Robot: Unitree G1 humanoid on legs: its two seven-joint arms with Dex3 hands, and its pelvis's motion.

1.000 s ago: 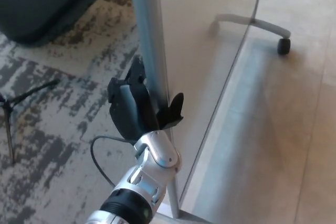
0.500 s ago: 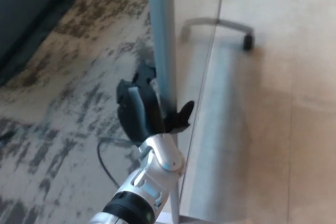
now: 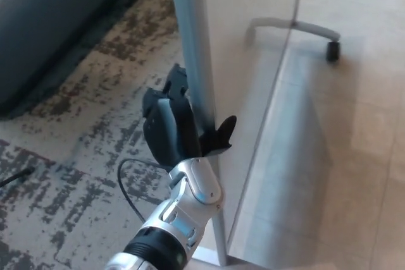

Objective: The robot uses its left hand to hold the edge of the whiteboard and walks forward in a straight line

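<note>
Two thick black fingers (image 3: 177, 83) press the carpet side of the whiteboard's (image 3: 250, 42) grey metal edge rail (image 3: 192, 30), and the thumb (image 3: 223, 132) hooks round onto the pale, smooth board face, so the left hand (image 3: 169, 124) is closed firmly on that upright edge. The grip looks made; the step in hand is the walk itself, which calls for even, straight steps with the wrist (image 3: 197, 188) held stiff so the board rolls without swinging. Behind the hand, the wrist is glossy silver, with a thin black cable (image 3: 124, 188) looping beside it. Further out, a curved tube leg (image 3: 294, 26) ends in a small black caster (image 3: 332, 50) on hard, matt tan floor (image 3: 354, 169); mottled grey-and-beige carpet (image 3: 82, 150) lies to the left; the right hand does not show
</note>
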